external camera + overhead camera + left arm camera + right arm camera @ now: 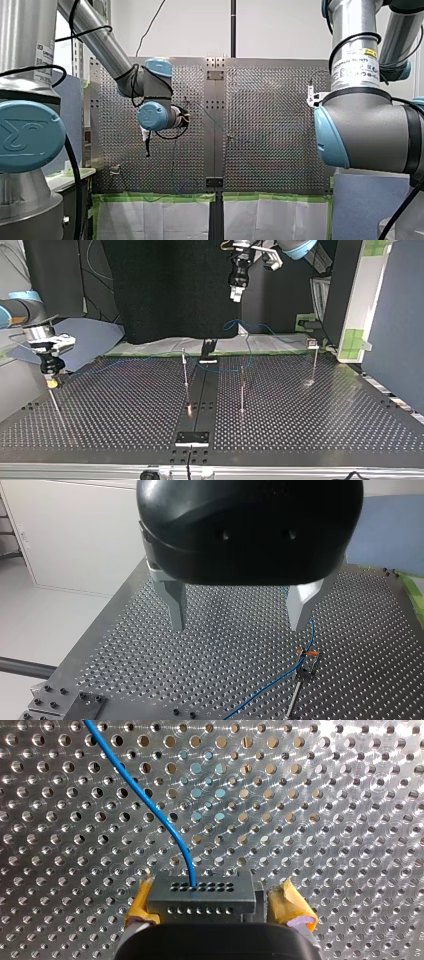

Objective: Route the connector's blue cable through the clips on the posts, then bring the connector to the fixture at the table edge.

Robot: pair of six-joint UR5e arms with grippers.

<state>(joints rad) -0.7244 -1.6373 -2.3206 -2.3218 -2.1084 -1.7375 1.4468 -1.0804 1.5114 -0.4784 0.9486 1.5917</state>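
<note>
**One connector gripped, routing hardly begun**

At the top view's near edge a small plate point(192, 438) sits on the counter point(125, 405); it is likely the fixture. Past it, two thin posts point(185, 375) point(242, 390) stand mid-counter, and the blue cable runs by their tops. At that view's left my right gripper point(51, 383) hangs low over the counter. Its yellow-padded fingers point(292, 907) are closed on the dark connector point(202, 895). The blue cable point(150, 795) leaves the connector's face and curves away over the holes. Farther back a third post point(315, 362) stands at the top view's right. The left wrist view shows the cable passing an orange clip point(308, 653) on a post top; I cannot tell whether it is seated there. Farthest, and high up, my left gripper point(239, 625) hangs with its fingers spread wide, holding nothing.

The step in hand looks like routing. The next move probably calls for my right gripper to draw the cable over a mid-counter post and lower it, taut, into the clip.
</note>
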